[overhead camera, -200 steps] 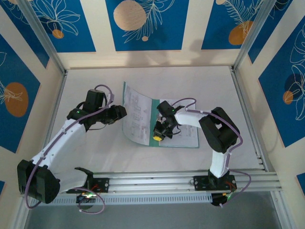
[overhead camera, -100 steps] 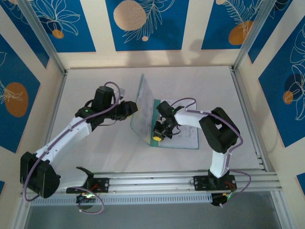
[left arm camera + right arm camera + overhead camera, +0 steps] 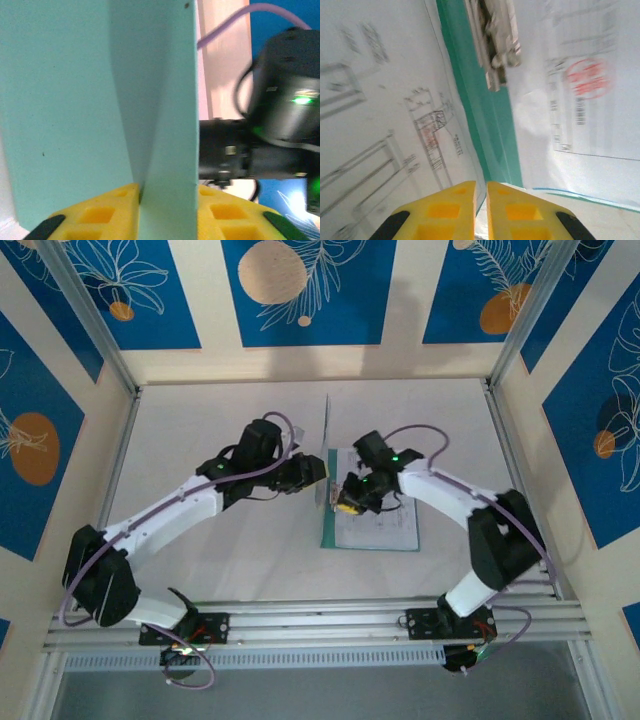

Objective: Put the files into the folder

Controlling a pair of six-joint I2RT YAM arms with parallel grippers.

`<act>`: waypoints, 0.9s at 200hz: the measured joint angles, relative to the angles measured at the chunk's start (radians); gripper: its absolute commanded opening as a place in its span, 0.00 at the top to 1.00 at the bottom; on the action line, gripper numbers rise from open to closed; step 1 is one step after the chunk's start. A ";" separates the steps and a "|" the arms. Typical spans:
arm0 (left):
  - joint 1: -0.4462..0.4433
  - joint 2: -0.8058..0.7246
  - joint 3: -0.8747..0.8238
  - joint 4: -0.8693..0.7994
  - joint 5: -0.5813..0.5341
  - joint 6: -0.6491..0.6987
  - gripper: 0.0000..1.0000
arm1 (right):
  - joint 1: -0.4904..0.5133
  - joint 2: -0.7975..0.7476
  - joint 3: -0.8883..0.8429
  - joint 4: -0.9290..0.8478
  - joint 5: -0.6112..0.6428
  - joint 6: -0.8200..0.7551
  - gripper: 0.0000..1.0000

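Just right of centre in the top view, the folder [image 3: 328, 530] is lying open with the files [image 3: 385, 525] resting inside. Your right gripper [image 3: 350, 504], fingers nearly together with nothing visible between them, is raised above those sheets. Beyond it, your left gripper [image 3: 316, 472] is pinching the cover, which is standing edge-on with its long axis running up-frame. Closing it means swinging it rightward, so the right gripper is sitting in its path.

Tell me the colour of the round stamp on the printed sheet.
Red. The round stamp shows best in the right wrist view.
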 measured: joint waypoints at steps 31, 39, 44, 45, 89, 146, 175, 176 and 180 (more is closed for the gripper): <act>-0.039 0.064 0.088 -0.059 -0.039 0.042 0.76 | -0.156 -0.154 -0.093 -0.063 0.047 0.000 0.83; -0.047 0.076 0.102 -0.067 -0.045 0.049 0.76 | -0.205 -0.183 -0.125 -0.080 0.054 -0.004 0.83; -0.052 0.082 0.110 -0.071 -0.048 0.053 0.76 | -0.234 -0.197 -0.143 -0.090 0.058 -0.005 0.83; -0.053 0.084 0.111 -0.071 -0.048 0.054 0.77 | -0.241 -0.201 -0.148 -0.095 0.059 -0.005 0.83; -0.098 0.147 0.171 -0.079 -0.067 0.073 0.75 | -0.480 -0.246 -0.240 -0.152 0.072 -0.060 0.82; -0.164 0.222 0.230 -0.068 -0.082 0.074 0.56 | -0.635 -0.061 -0.268 -0.128 0.066 -0.149 0.82; -0.209 0.287 0.275 -0.056 -0.081 0.071 0.48 | -0.652 0.003 -0.269 -0.117 0.056 -0.174 0.82; -0.211 0.291 0.278 -0.055 -0.081 0.069 0.47 | -0.653 0.003 -0.269 -0.117 0.056 -0.175 0.82; -0.217 0.301 0.284 -0.054 -0.081 0.071 0.47 | -0.654 0.003 -0.269 -0.119 0.057 -0.177 0.82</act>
